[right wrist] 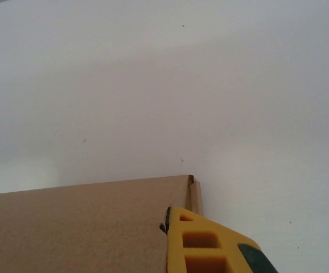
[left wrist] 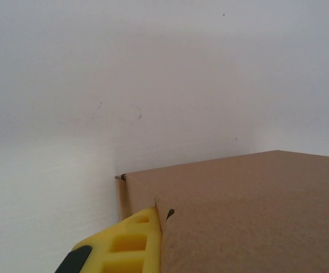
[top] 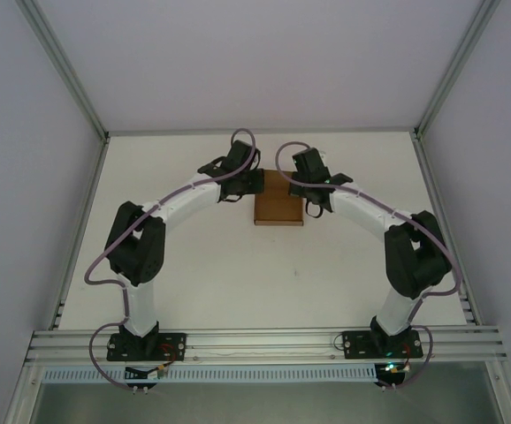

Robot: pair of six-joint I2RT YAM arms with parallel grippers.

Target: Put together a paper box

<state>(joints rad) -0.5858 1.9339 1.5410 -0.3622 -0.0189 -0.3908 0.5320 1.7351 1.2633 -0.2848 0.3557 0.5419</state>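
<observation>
**Q:** Where does the paper box (top: 278,210) sit?

**A:** Upper centre of the overhead view, flat on the table (top: 194,283), between the two wrists.

**Q:** Why do the grippers flank it?

**A:** The left gripper (top: 248,184) and the right gripper (top: 310,196) both have their jaws closed. One yellow finger (left wrist: 133,244) lies against the box's left-hand wall beside a small slit. Another (right wrist: 201,242) lies against the right-hand wall. They are probably pressing the sides square. Whether cardboard is pinched cannot be told.

**Q:** What room is there to move?

**A:** Bare table lies beyond the box's far edge and both far corners, and the frame posts (top: 79,88) stand well apart.
</observation>
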